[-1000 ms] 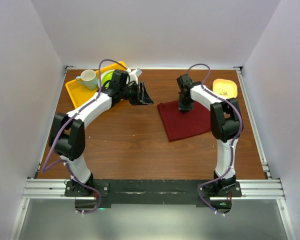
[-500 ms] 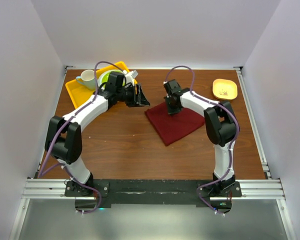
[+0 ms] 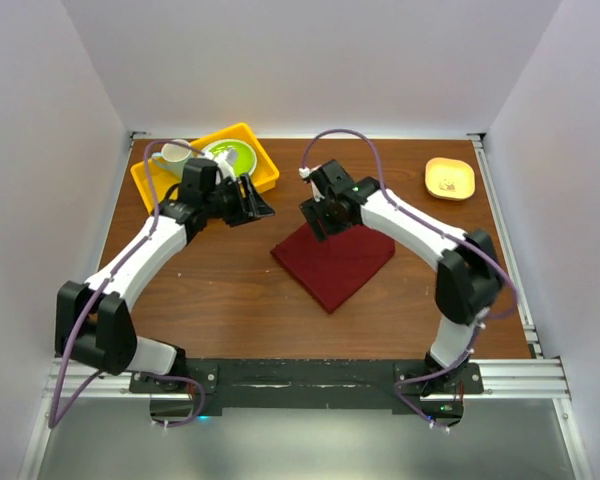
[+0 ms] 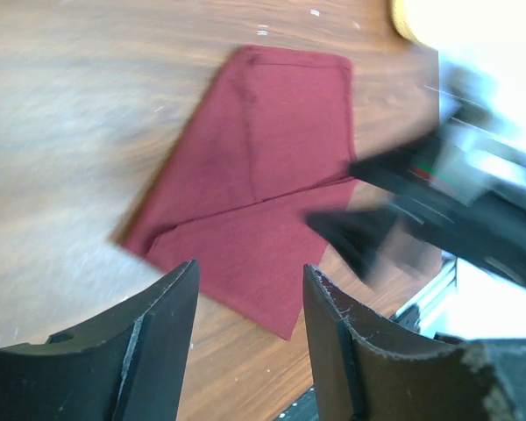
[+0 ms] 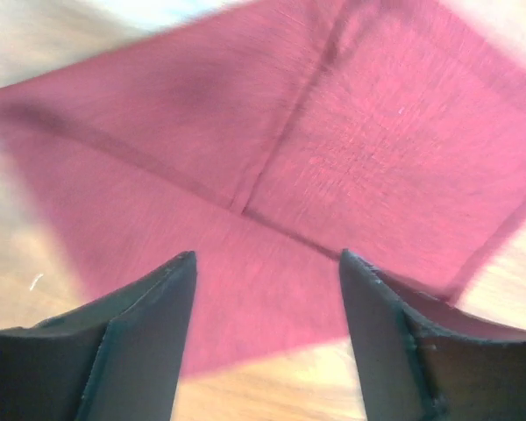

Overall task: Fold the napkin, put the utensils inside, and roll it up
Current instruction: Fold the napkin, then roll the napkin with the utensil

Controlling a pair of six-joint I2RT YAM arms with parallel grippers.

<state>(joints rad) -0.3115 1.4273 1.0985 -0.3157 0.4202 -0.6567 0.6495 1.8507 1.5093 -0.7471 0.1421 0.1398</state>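
The maroon napkin [image 3: 332, 265] lies flat on the wooden table as a folded square turned like a diamond. Its creases show in the left wrist view [image 4: 254, 193] and the right wrist view [image 5: 333, 149]. My right gripper [image 3: 318, 216] hovers over the napkin's far left corner, open, with nothing between its fingers [image 5: 267, 272]. My left gripper [image 3: 255, 200] hangs left of the napkin, near the yellow tray, also open and empty [image 4: 250, 289]. The utensils are not visible in any view.
A yellow tray [image 3: 260, 178] at the back left holds a green plate [image 3: 235, 153] and a pale cup [image 3: 175, 155]. A small yellow dish [image 3: 449, 178] sits at the back right. The blurred right arm [image 4: 438, 210] crosses the left wrist view.
My right gripper dragged the napkin left toward the table's middle, then opened and let go of it. My left arm drew back to the left, uncovering the tray.
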